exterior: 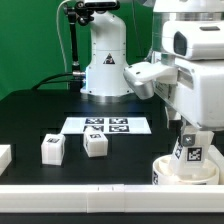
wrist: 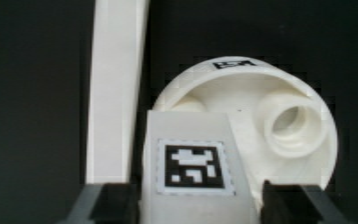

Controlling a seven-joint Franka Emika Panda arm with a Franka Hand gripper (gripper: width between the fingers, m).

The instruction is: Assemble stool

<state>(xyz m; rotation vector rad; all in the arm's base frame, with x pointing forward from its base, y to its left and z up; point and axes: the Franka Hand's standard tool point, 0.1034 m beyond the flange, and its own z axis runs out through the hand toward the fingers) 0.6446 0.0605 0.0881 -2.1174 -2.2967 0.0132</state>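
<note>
Stool seat disc (exterior: 168, 173) at the front of the bench (exterior: 40, 115), on the exterior view's right, with one leg block (exterior: 190, 153) clenched in the hand (exterior: 189, 140).

The hand points straight down over the disc. In the wrist view its two fingers (wrist: 108, 205) press against opposite sides of the tagged leg block, which stands upright over the disc's near rim. Whether the block touches the disc I cannot tell. The disc's shallow bowl has a round socket (wrist: 293, 122) just beside the block, and a plain white bar (wrist: 119, 80) runs alongside the disc. Two loose leg blocks (exterior: 52, 148) (exterior: 95, 143) sit near each other toward the exterior view's left, well apart from the disc. The marker board (exterior: 105, 125) lies flat just behind them.
</note>
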